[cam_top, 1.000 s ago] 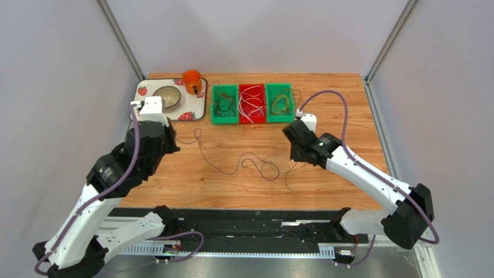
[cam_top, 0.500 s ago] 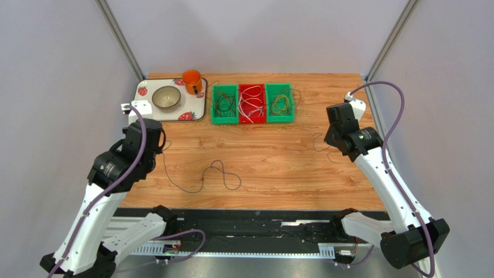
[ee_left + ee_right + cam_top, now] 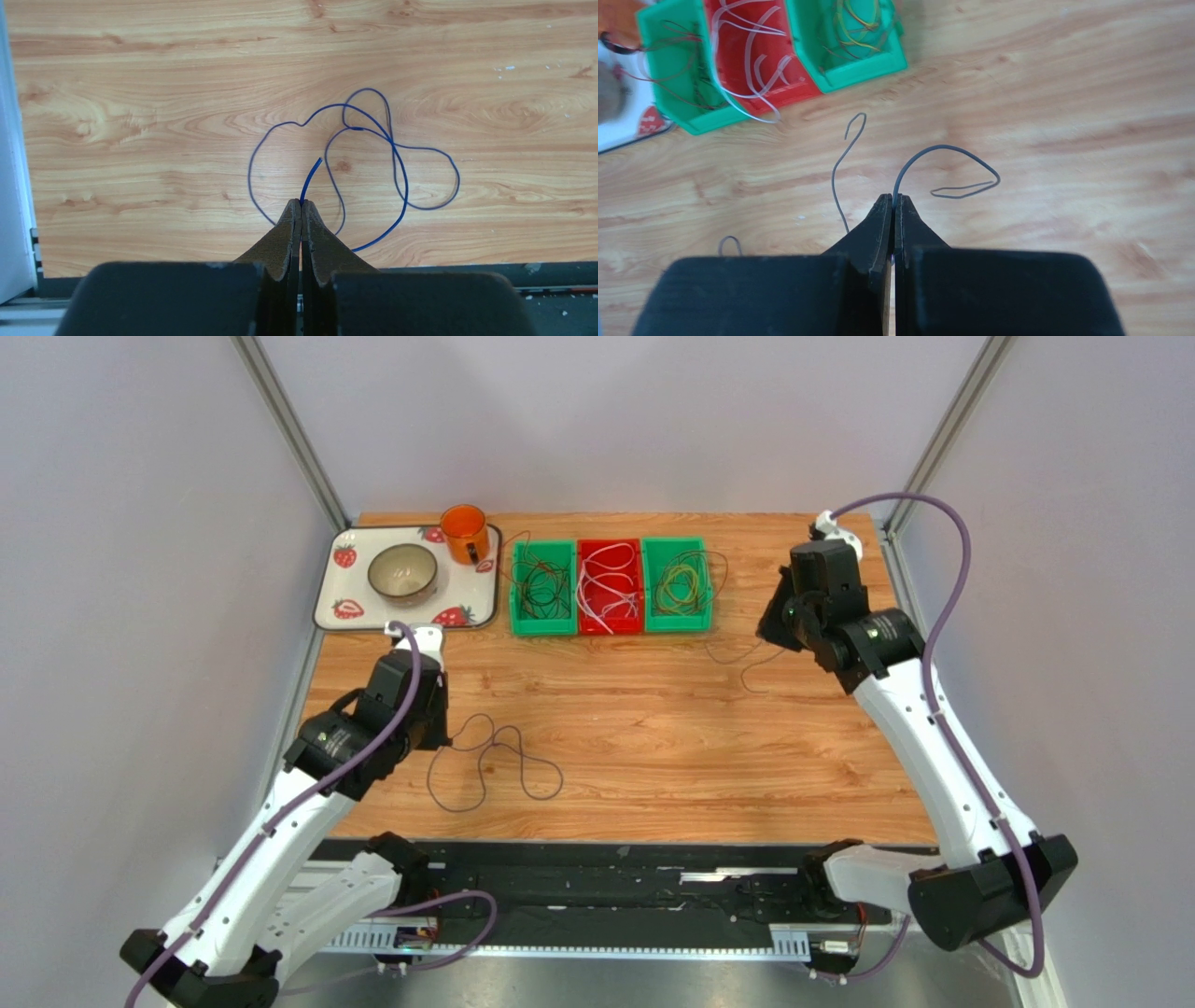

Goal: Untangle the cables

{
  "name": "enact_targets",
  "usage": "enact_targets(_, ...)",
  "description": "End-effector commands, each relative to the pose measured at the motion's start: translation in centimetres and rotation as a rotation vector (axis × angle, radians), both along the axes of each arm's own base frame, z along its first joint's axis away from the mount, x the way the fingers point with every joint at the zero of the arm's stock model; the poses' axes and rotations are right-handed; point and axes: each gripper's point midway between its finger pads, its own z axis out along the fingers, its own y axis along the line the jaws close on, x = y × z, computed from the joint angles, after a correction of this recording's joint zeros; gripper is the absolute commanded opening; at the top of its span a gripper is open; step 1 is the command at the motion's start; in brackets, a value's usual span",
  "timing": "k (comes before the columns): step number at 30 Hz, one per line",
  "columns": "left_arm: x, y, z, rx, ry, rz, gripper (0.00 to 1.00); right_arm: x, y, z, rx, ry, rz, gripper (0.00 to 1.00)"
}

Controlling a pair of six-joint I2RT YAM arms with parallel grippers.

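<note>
Top camera first: left gripper (image 3: 438, 739) well above the near-left of the table (image 3: 673, 742), clamped on one end of the dark blue cable (image 3: 498, 742), slack loops lying on the wood just beside it. Right gripper (image 3: 772, 634) far across at the back right, pinched shut on the grey cable (image 3: 746, 676), near the row of bins (image 3: 577, 588) full of sorted wires. Two cables well apart, not touching, probably held wide to avoid any fresh crossing. Tray (image 3: 344, 602) with bowl (image 3: 403, 571) and orange mug (image 3: 464, 532) at the back left, away from both cables.

Over to the left wrist: fingers (image 3: 284, 231) squeezed together near the dark blue cable (image 3: 396, 168) tip, a short stub poking out ahead. Gripped at the end, likely for letting the rest trail free. Loops crossing over themselves in a couple of spots, so not yet straightened.

Now the right wrist: fingers (image 3: 878, 224) closed on the grey cable (image 3: 948, 148), arching up and right, then hooking back. Second thin strand (image 3: 840, 178) to the left; same cable or not, impossible to tell. Bins just ahead, likely the drop-off.
</note>
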Motion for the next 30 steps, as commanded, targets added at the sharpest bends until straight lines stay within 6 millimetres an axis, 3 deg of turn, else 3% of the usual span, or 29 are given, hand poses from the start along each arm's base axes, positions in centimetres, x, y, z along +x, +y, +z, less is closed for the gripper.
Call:
enact_targets(1, 1.2, -2.7, 0.5, -0.099, -0.033, -0.082, 0.00, 3.7, 3.6, 3.6, 0.136, -0.104, 0.080, 0.00)
enact_targets(3, 1.2, -2.7, 0.0, -0.086, 0.000, -0.076, 0.00, 5.6, 4.0, 3.7, 0.138, -0.124, 0.063, 0.00)
enact_targets(5, 1.0, -2.8, 0.4, -0.101, 0.005, -0.070, 0.00, 7.1, 4.2, 5.3, 0.143, -0.173, 0.054, 0.00)
enact_targets(6, 0.8, -2.8, 0.8, -0.117, -0.004, -0.062, 0.00, 8.3, 4.4, 4.5, 0.128, -0.154, 0.042, 0.00)
enact_targets(7, 0.6, -3.0, 1.2, -0.136, -0.016, -0.072, 0.00, 9.1, 4.6, 6.4, 0.141, -0.196, 0.042, 0.00)
enact_targets(9, 0.2, -3.3, 2.2, -0.175, -0.060, -0.104, 0.00, 11.0, 5.3, 6.6, 0.147, -0.211, 0.043, 0.00)
enact_targets(11, -0.1, -3.4, 2.2, -0.193, -0.076, -0.112, 0.00, 12.7, 6.0, 8.2, 0.170, -0.268, 0.045, 0.00)
enact_targets(13, -0.1, -2.9, 1.8, -0.195, -0.113, -0.089, 0.00, 14.5, 6.5, 7.4, 0.174, -0.270, 0.036, 0.00)
enact_targets(14, -0.3, -2.7, 2.2, -0.200, -0.132, -0.085, 0.00, 15.4, 6.7, 8.4, 0.188, -0.304, 0.026, 0.00)
enact_targets(16, -0.5, -2.5, 2.5, -0.199, -0.146, -0.089, 0.00, 17.5, 6.2, 6.7, 0.180, -0.287, -0.049, 0.00)
enact_targets(18, -0.5, -2.4, 2.8, -0.205, -0.162, -0.087, 0.00, 19.0, 6.2, 6.3, 0.197, -0.298, -0.074, 0.00)
enact_targets(19, -0.5, -2.4, 2.8, -0.202, -0.160, -0.086, 0.00, 20.4, 6.4, 4.9, 0.232, -0.280, -0.099, 0.00)
enact_targets(22, -0.5, -2.4, 2.7, -0.200, -0.154, -0.086, 0.00, 23.1, 6.8, 3.2, 0.344, -0.278, -0.110, 0.00)
enact_targets(23, -0.5, -2.4, 2.6, -0.199, -0.153, -0.086, 0.00, 23.9, 6.2, 2.4, 0.361, -0.274, -0.128, 0.00)
enact_targets(26, -0.5, -2.3, 2.7, -0.197, -0.152, -0.080, 0.00, 25.6, 4.0, -0.4, 0.338, -0.250, -0.217, 0.00)
enact_targets(30, -0.5, -2.0, 2.8, -0.193, -0.161, -0.067, 0.00, 25.3, 3.0, -3.6, 0.276, -0.167, -0.234, 0.00)
